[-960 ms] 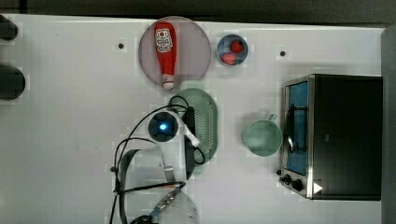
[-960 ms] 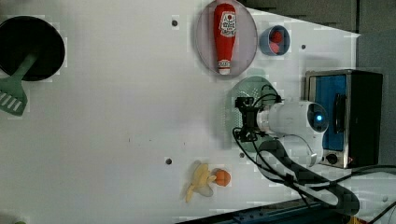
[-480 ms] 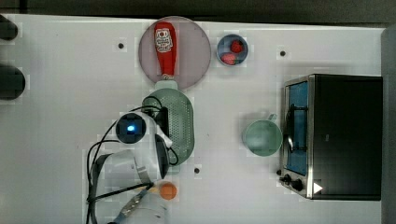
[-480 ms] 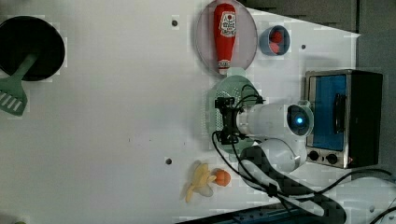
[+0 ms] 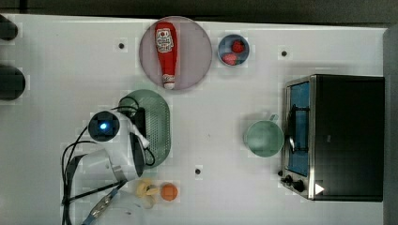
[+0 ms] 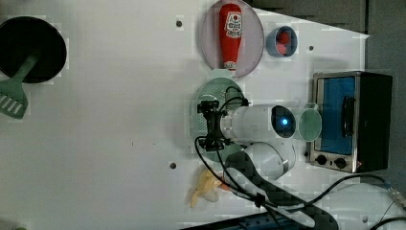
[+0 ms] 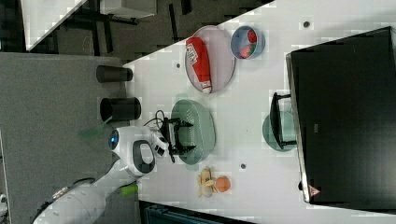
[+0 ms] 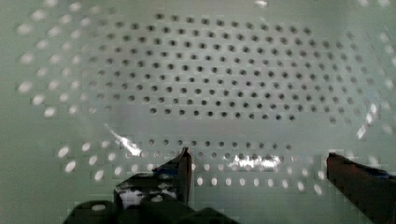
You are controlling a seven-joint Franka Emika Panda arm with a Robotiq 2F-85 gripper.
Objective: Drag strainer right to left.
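Note:
The strainer [image 5: 157, 124] is a pale mint-green oval with a dotted bottom, lying just below the pink plate in the top view. My gripper [image 5: 141, 133] reaches down into the half of it on the top view's left, and the arm covers that side. In the right view the gripper [image 7: 186, 136] stands open, with both fingertips inside the strainer [image 7: 201, 128]. The wrist view has the perforated strainer bottom [image 8: 210, 79] close up, with the gripper [image 8: 261, 172] spread wide and nothing between its fingers. In the left view the gripper [image 6: 208, 122] is over the strainer [image 6: 219, 88].
A pink plate [image 5: 197, 51] carries a ketchup bottle [image 5: 166, 51], with a blue bowl [image 5: 233, 50] of red fruit beside it. A mint cup [image 5: 264, 138] stands against the toaster oven [image 5: 342, 136]. A banana [image 5: 146, 189] and an orange [image 5: 169, 191] lie near the arm's base.
The gripper and the strainer have slid together toward the top view's left, away from the mint cup. The orange and banana, covered by the arm before, now show.

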